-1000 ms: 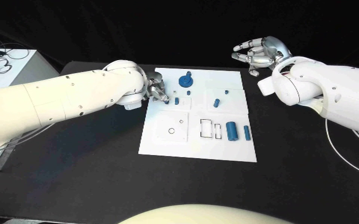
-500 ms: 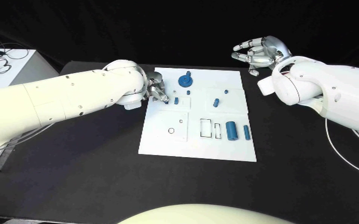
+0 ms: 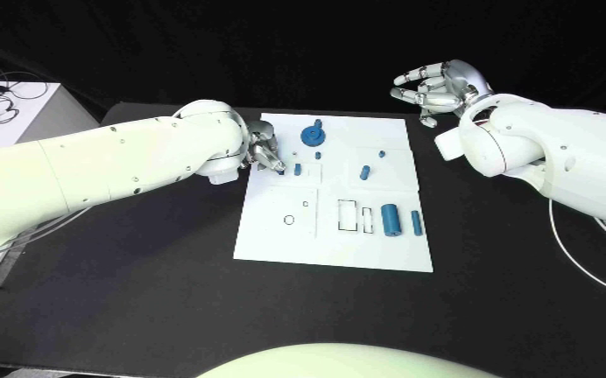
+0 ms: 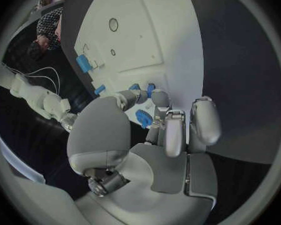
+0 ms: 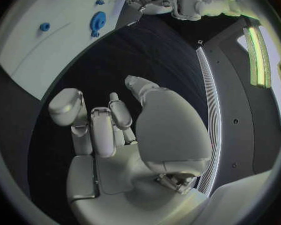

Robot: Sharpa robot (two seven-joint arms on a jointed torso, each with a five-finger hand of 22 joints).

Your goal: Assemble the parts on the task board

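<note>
Left hand [image 3: 265, 152] is low over the left edge of the board [image 3: 379, 251], its fingers [image 4: 154, 96] bent down to a small blue peg [image 3: 297, 169] that stands there. From the left wrist view the fingertips seem to close around a blue part [image 4: 148, 89], but I cannot tell if they really hold it or only touch it. Just beyond, near the far edge of the board, is the blue gear [image 3: 313, 138]; to the right stands a slanted peg [image 3: 363, 172], and nearer to the robot two bigger blue cylinders [image 3: 391, 220] lie beside the empty slots. Right hand [image 3: 433, 89] waits above the table past the far right corner, fingers curled loosely, holding nothing.

To do this step well, I think the hand must pinch the peg straight, keep it upright, and press gently so it does not tip.
</note>
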